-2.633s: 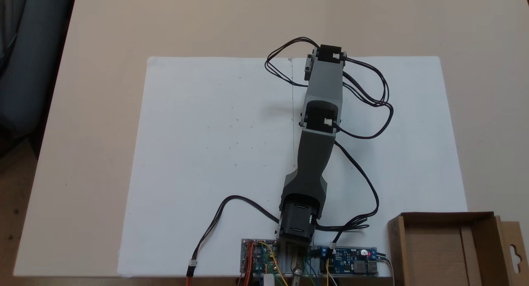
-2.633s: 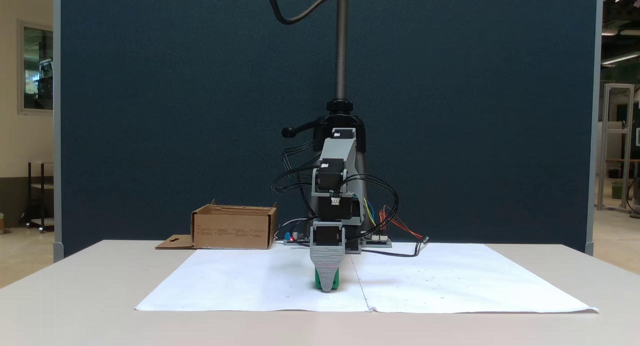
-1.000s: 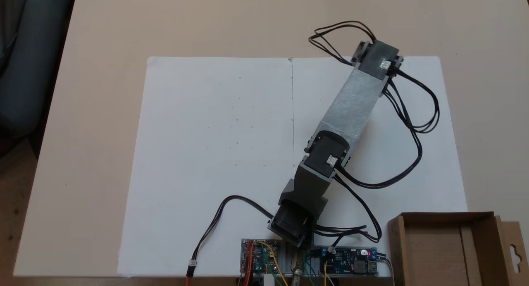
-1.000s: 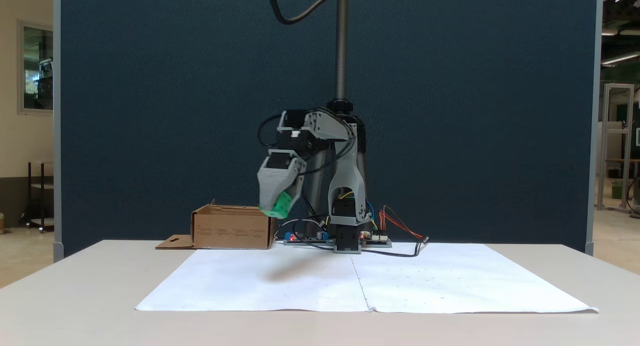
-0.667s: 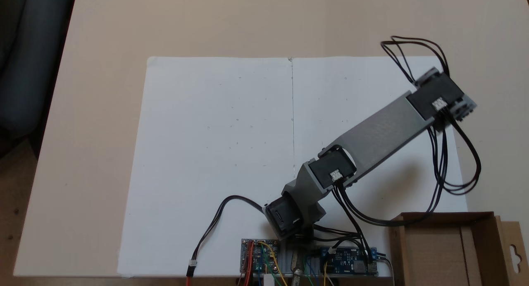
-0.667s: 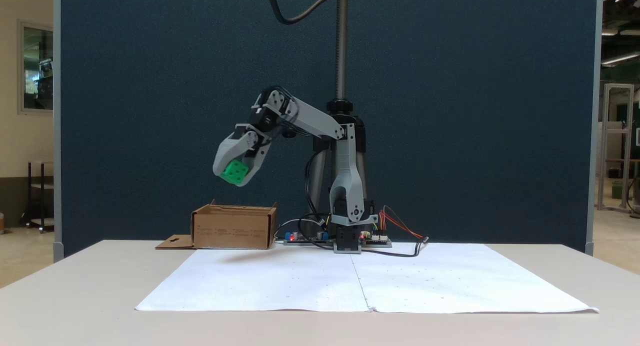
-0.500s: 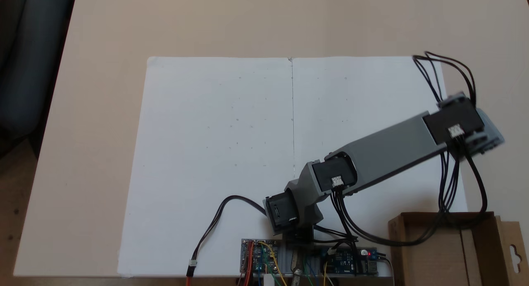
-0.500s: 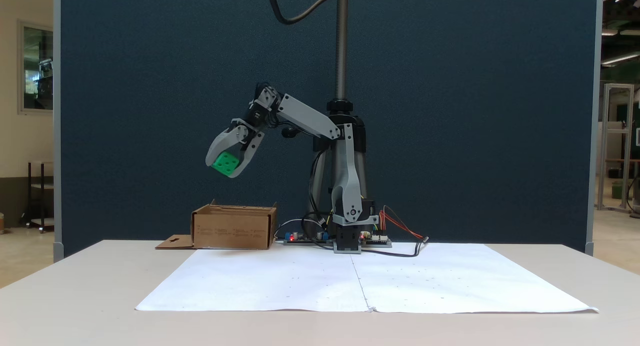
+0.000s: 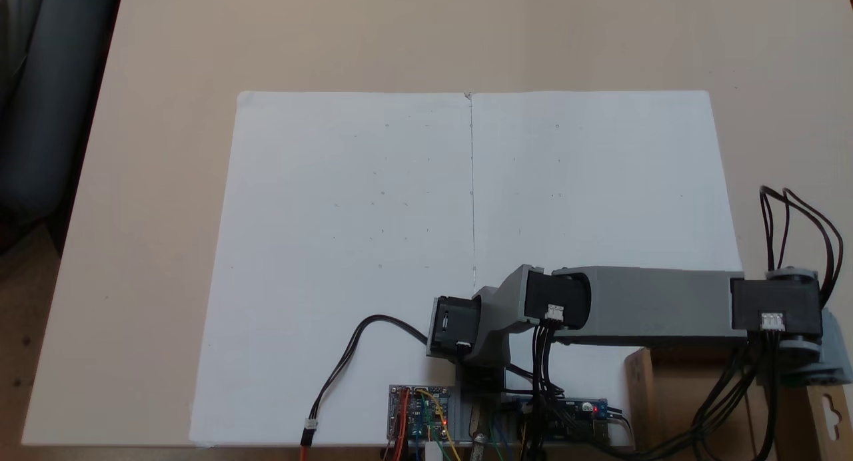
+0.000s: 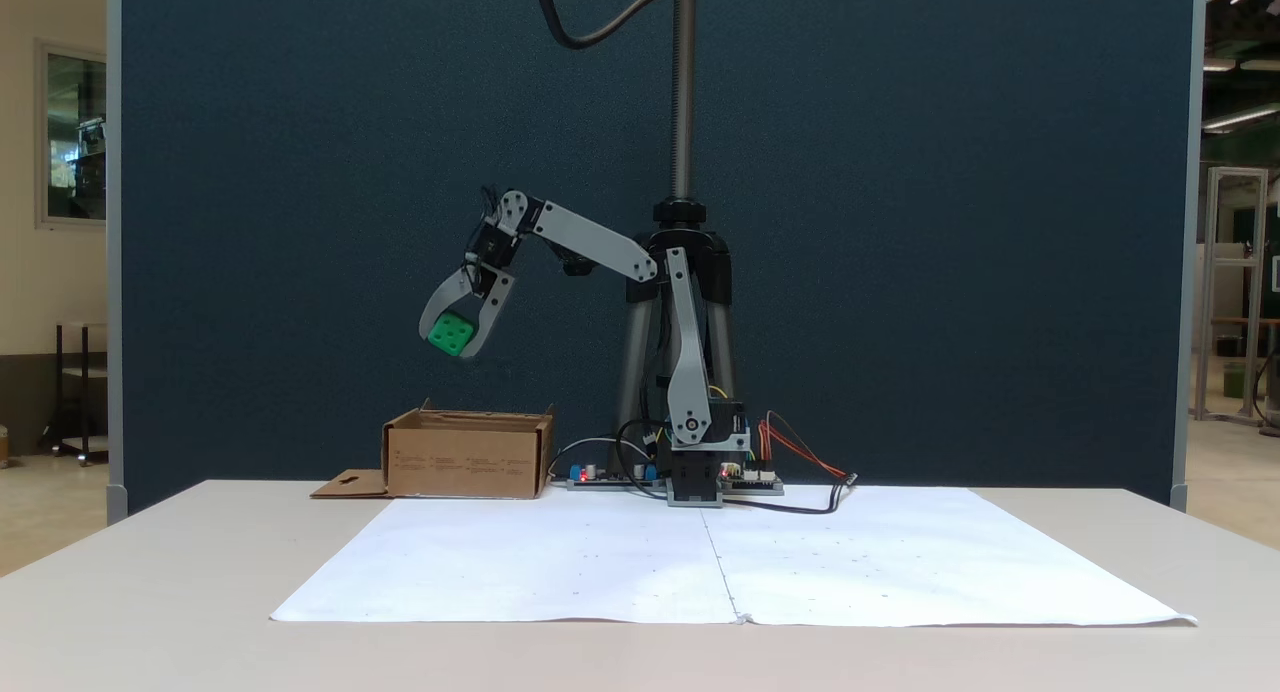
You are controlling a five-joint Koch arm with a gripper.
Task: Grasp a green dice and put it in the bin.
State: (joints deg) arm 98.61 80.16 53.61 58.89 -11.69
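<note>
In a fixed view from the side, my gripper (image 10: 452,338) is shut on the green dice (image 10: 451,332) and hangs in the air above the bin (image 10: 468,456), a low brown cardboard box at the table's back left. From above, in a fixed view, my grey arm (image 9: 640,304) reaches right over the bin (image 9: 640,381) at the bottom right. There the arm hides the dice and the fingertips. The bin's flap with a hang-hole (image 9: 826,408) sticks out at the right edge.
A large white paper sheet (image 9: 373,248) covers the middle of the beige table. Circuit boards with coloured wires (image 9: 420,414) sit at the arm's base. Black cables (image 9: 800,221) loop off the wrist. A dark blue partition (image 10: 300,222) stands behind the table.
The gripper lifted the dice off the paper, and the arm swung over to the bin. In the last half second it moved on until it stood over the box.
</note>
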